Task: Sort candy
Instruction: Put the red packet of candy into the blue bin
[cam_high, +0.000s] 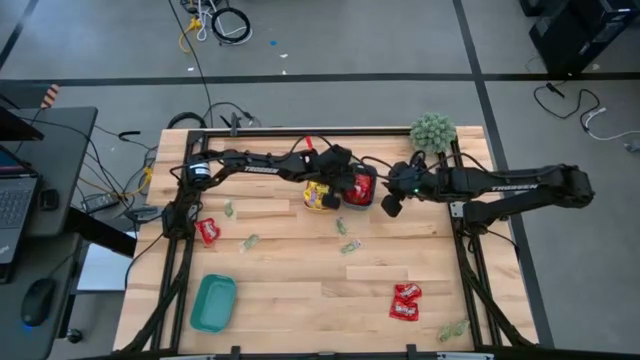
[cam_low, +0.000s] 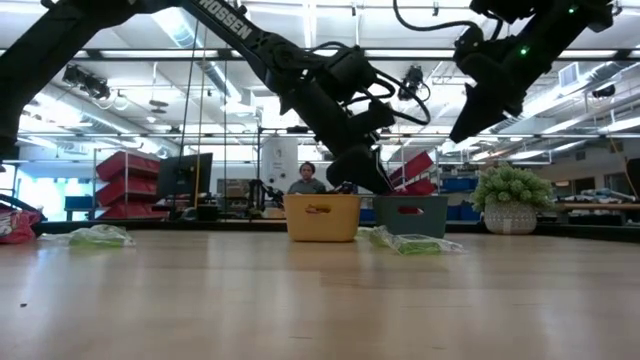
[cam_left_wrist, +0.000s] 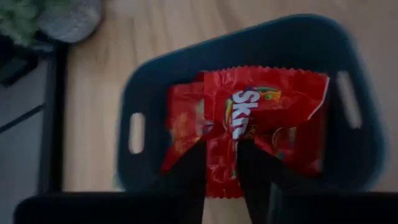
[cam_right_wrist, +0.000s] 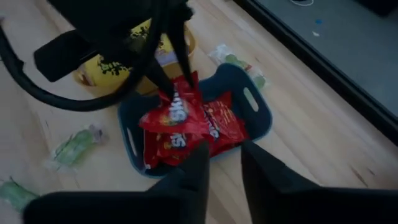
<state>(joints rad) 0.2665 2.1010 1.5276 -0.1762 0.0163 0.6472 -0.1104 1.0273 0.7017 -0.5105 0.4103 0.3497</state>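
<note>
My left gripper hangs over the dark blue tray and is shut on a red candy packet. More red packets lie in that tray. A yellow tray with yellow packets stands just left of it. My right gripper hovers beside the blue tray's right end, fingers a little apart and empty. Loose red packets and pale green pieces lie on the table. My left gripper pinches the red packet between its two fingers at one edge. The fingers come from above, pointing down. The packet hangs below them over the blue tray. I cannot tell whether its lower end touches the packets under it.
A teal tray stands near the front left. A fuzzy green plant stands at the far right corner. Another red packet lies at the left, green pieces at the front right. A person sits beyond the table.
</note>
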